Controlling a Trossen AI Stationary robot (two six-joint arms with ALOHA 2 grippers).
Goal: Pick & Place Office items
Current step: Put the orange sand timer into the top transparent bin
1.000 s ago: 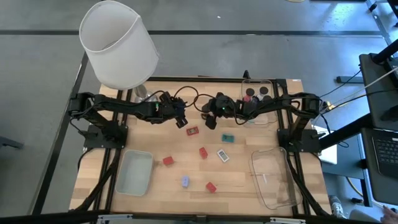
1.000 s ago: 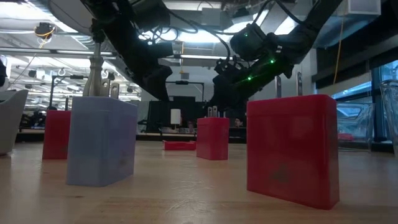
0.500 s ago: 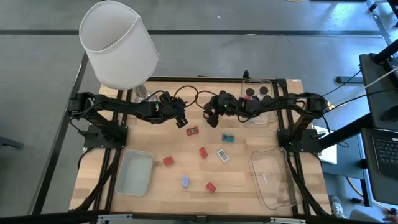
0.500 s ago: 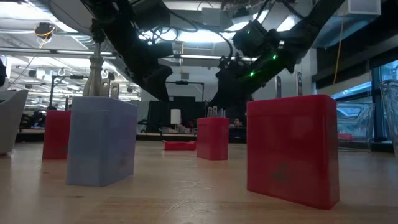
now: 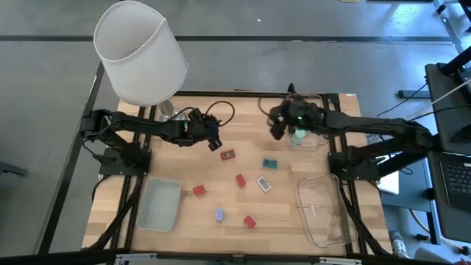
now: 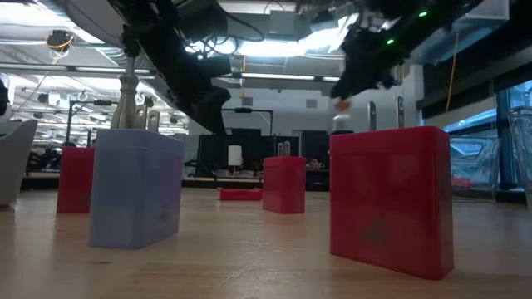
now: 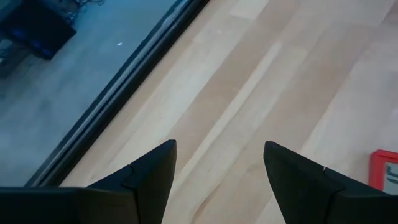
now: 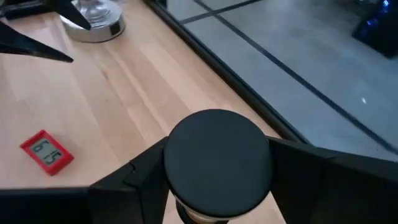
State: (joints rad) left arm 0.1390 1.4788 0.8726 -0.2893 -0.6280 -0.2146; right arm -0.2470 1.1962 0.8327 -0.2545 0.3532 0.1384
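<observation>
My right gripper (image 5: pixel 278 124) (image 8: pixel 217 163) is shut on a short dark cylinder (image 8: pixel 217 160), up over the table's far right part beside the clear tray (image 5: pixel 321 98) that holds dark cylinders (image 5: pixel 303 109) and a teal one (image 5: pixel 298 136). My left gripper (image 5: pixel 214 142) (image 7: pixel 219 163) hangs open over bare wood near the far edge. On the table are a red display piece (image 5: pixel 228 154) (image 8: pixel 47 151), a teal piece (image 5: pixel 270 163), red blocks (image 5: pixel 241 180) (image 5: pixel 199 190) (image 5: pixel 250 221), a white piece (image 5: pixel 263 184) and a blue block (image 5: pixel 218 214). My right gripper pinches the dark cylinder by its sides, just under its round black top (image 8: pixel 217 146), one finger (image 8: pixel 140 177) on each side. The cylinder stands between the fingers with its flat top toward the wrist camera. In the low view the gripper (image 6: pixel 359 71) is well above the table.
The lamp's white shade (image 5: pixel 140 51) overhangs the far left corner, and its base (image 5: pixel 168 110) (image 8: pixel 93 22) stands on the table. A frosted tray (image 5: pixel 160 204) sits near left and a clear tray (image 5: pixel 324 210) near right. Red and blue blocks (image 6: pixel 391 199) (image 6: pixel 137 189) fill the low view's foreground.
My right gripper has risen and moved toward the table's right and far edge, from above the middle of the table to beside the far clear tray. The left arm has kept still.
</observation>
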